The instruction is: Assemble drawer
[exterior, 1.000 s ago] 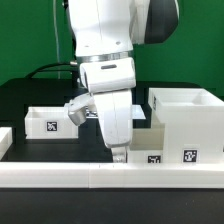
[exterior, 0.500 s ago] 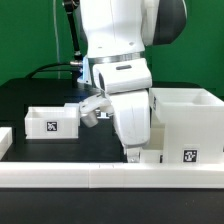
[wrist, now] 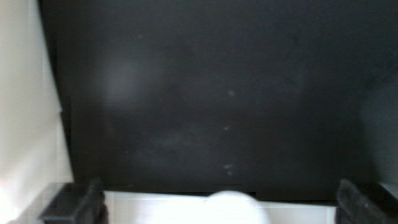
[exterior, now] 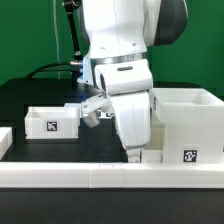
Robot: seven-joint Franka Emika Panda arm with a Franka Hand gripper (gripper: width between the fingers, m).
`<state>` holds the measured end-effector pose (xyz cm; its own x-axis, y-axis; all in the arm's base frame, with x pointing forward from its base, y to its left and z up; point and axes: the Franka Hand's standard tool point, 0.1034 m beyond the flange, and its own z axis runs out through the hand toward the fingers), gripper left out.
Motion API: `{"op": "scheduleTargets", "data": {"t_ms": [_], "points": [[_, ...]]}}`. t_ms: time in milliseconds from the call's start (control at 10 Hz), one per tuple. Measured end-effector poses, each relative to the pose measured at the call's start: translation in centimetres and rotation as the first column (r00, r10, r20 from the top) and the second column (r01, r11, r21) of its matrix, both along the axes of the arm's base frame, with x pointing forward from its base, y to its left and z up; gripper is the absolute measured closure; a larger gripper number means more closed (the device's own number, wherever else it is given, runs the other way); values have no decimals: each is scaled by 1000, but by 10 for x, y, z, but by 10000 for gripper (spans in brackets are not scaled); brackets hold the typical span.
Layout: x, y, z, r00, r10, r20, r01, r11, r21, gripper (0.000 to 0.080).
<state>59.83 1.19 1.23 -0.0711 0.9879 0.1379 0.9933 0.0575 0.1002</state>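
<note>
A small open-top white tray (exterior: pixel 50 120) with a square tag sits on the black table at the exterior view's left. The tall white housing (exterior: pixel 186 122) with tags stands at the right. A second white tray (exterior: pixel 153 153) lies low between them, mostly hidden behind the housing. The gripper points down beside that tray's left end. In the wrist view my gripper (wrist: pixel 219 203) is open, with its dark fingers (wrist: pixel 75 203) wide apart on either side of a white part (wrist: pixel 214 209), blurred and close. I cannot tell if they touch it.
The low white border rail (exterior: pixel 60 176) runs along the table's front. A white piece (exterior: pixel 4 140) shows at the far left edge. Black cables (exterior: pixel 55 68) hang behind the arm. In the wrist view a white wall (wrist: pixel 18 100) borders the black table (wrist: pixel 214 90).
The arm has moved to the exterior view's right, toward the housing, and has pushed the middle tray's tag out of sight behind it. In the last half second it has barely moved.
</note>
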Motion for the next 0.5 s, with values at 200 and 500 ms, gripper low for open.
{"op": "scheduleTargets", "data": {"t_ms": [200,500], "points": [[1,10,-4,997,74,24,-73,997,-5,150],[0,14,-4,997,68,19,-68,998,-9,150]]}}
